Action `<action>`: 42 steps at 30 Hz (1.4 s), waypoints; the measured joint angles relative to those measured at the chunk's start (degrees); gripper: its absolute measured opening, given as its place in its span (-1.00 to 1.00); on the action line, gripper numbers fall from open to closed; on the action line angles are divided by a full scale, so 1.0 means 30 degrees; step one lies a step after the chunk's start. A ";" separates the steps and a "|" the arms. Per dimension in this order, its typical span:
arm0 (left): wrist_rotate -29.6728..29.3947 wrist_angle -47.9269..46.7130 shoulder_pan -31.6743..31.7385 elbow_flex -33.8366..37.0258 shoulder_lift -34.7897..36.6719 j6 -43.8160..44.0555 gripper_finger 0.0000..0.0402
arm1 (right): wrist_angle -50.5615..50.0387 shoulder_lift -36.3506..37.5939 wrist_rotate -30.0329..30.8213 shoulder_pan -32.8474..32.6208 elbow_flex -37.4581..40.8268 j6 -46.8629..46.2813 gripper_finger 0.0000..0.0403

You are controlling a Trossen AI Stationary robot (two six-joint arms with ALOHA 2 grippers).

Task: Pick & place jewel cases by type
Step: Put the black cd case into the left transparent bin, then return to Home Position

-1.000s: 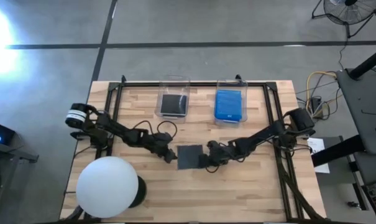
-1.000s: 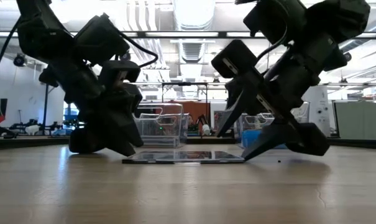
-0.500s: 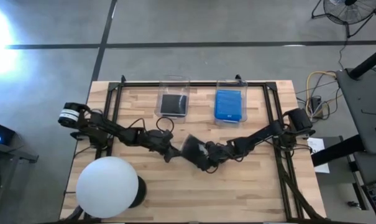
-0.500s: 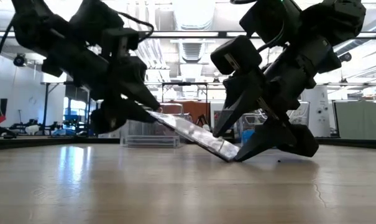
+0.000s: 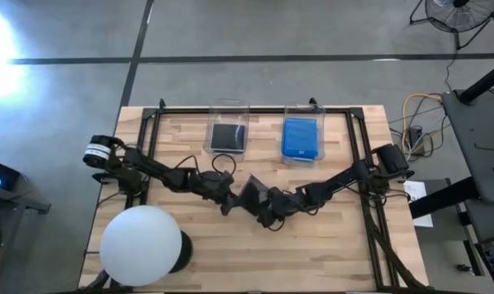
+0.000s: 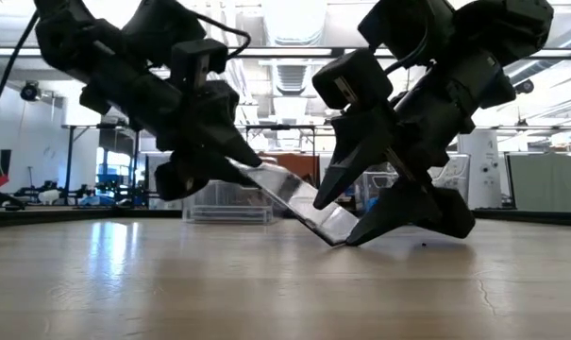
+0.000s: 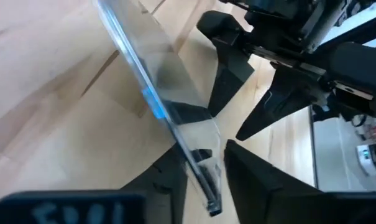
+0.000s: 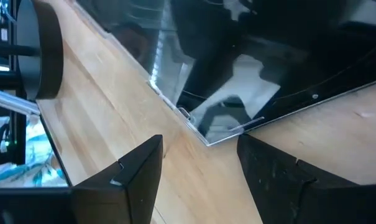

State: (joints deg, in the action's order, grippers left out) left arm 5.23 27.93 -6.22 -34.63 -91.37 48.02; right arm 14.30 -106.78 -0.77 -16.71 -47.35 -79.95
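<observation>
While the left hand (image 6: 243, 165) pinches the tilted dark jewel case (image 6: 299, 203) at its raised edge, its lower edge rests on the surface (image 6: 266, 283). Spread fingers of the right hand (image 6: 346, 212) straddle that low edge.

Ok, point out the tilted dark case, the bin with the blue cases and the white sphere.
tilted dark case (image 6: 299, 203), low view, middle of its raised face
bin with the blue cases (image 5: 302, 109), high view, clear far rim
white sphere (image 5: 140, 245), high view, top centre

Robotics lab (concrete floor (image 5: 255, 33), ceiling lights (image 6: 294, 19)).
</observation>
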 joint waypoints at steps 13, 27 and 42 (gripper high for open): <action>-0.5256 -0.3133 0.0517 -0.0368 0.4667 -0.0716 -0.99 | -0.1765 0.0758 0.1130 -0.4751 -0.0022 -0.4761 0.03; 0.0318 -0.9249 1.1848 -0.0213 0.8390 0.1192 -0.99 | -0.2934 0.1399 0.2602 -0.4991 0.0034 -0.7504 0.03; 0.2428 -2.4695 1.2852 -0.5843 0.9001 -0.8716 -0.41 | -0.4191 0.2001 0.2773 -0.4044 -0.0474 -0.5750 0.03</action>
State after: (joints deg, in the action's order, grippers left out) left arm 12.52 -46.16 32.33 -52.15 -64.37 21.88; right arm 1.73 -100.78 7.55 -28.84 -48.77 -97.20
